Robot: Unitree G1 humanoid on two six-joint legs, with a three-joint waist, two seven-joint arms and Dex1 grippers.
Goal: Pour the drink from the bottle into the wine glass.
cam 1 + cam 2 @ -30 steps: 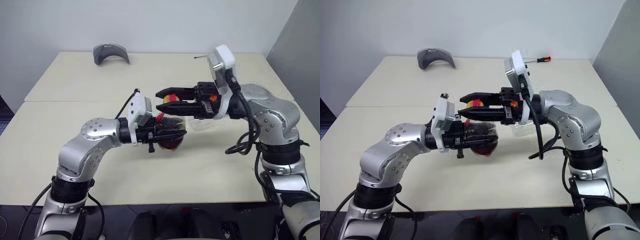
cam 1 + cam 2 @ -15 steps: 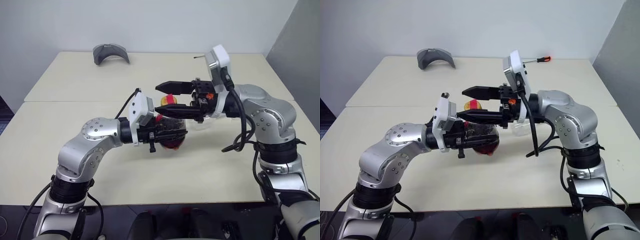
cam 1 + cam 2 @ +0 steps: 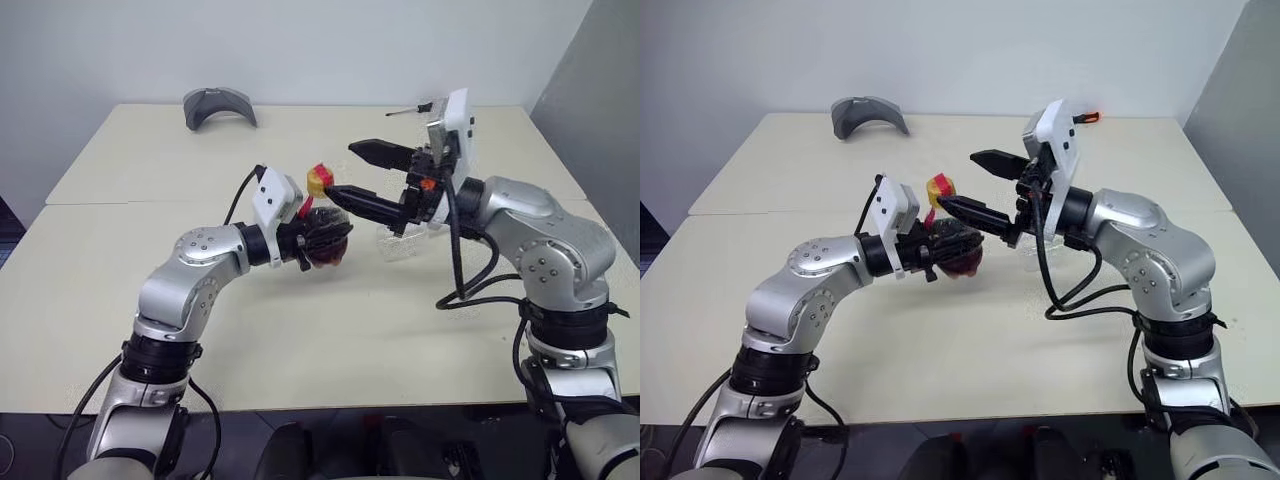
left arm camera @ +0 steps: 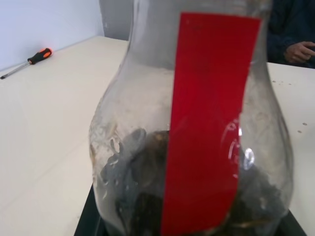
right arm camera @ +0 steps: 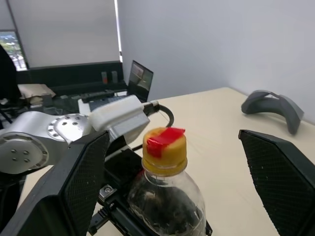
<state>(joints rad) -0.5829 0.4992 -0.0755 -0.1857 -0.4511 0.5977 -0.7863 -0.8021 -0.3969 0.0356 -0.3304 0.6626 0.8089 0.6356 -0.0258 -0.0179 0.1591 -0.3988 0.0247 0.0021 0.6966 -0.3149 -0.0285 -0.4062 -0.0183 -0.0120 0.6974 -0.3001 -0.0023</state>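
— What lay on the cream bench (image 3: 120,260)?
— A grey piece (image 3: 219,104) near its far edge, a screwdriver (image 3: 1086,118) too.
— And the bottle (image 3: 322,228)?
— Mid-bench, off the surface, pinched in the left fingers (image 3: 940,243), yellow cap (image 5: 165,149) on.
— The right fingers (image 3: 362,174)?
— Spread wide beside the cap. The glass (image 3: 400,243) stood behind them.

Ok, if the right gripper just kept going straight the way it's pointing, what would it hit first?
Most likely the yellow cap of the bottle, which sits between the right gripper's open fingers; depth is hard to judge.
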